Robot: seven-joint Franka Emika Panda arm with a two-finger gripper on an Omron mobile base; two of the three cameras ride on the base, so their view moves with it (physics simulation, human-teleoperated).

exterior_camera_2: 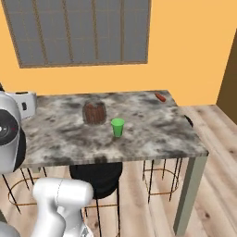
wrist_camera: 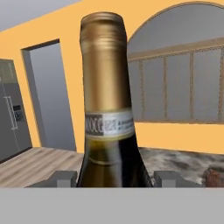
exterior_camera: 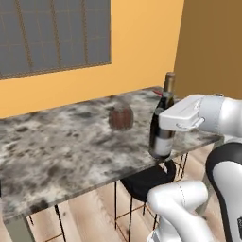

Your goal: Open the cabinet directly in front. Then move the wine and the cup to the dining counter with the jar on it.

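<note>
The wine bottle (exterior_camera: 162,120) is held upright in the air in front of the bench (exterior_camera: 56,146), toward the right-hand end in the left base view. The pincer (wrist_camera: 116,178) is clamped on the bottle's body, below the shoulder: in the hand view a grey finger (wrist_camera: 64,178) sits on either side of the dark glass, with the tan foil neck and the pale band label rising straight up between them. In the left base view the white hand covers the middle of the bottle from the right, while the foil top and the pale label at the base show above and below it.

The jar (exterior_camera: 121,117) with reddish-brown contents sits on the stone top, further back and to the left of the bottle, apart from it. In the right base view the green cup (exterior_camera_2: 117,127) stands upright just in front of the jar and slightly to its right, near but not touching. A small red thing (exterior_camera_2: 160,97) lies at the far right corner of the top; it is too small to make out.

Black stools (exterior_camera: 146,182) on thin wire legs stand under the near edge of the bench, on a pale wood floor (exterior_camera_2: 213,185). A large grey gridded window (exterior_camera_2: 83,30) fills the orange wall behind
</note>
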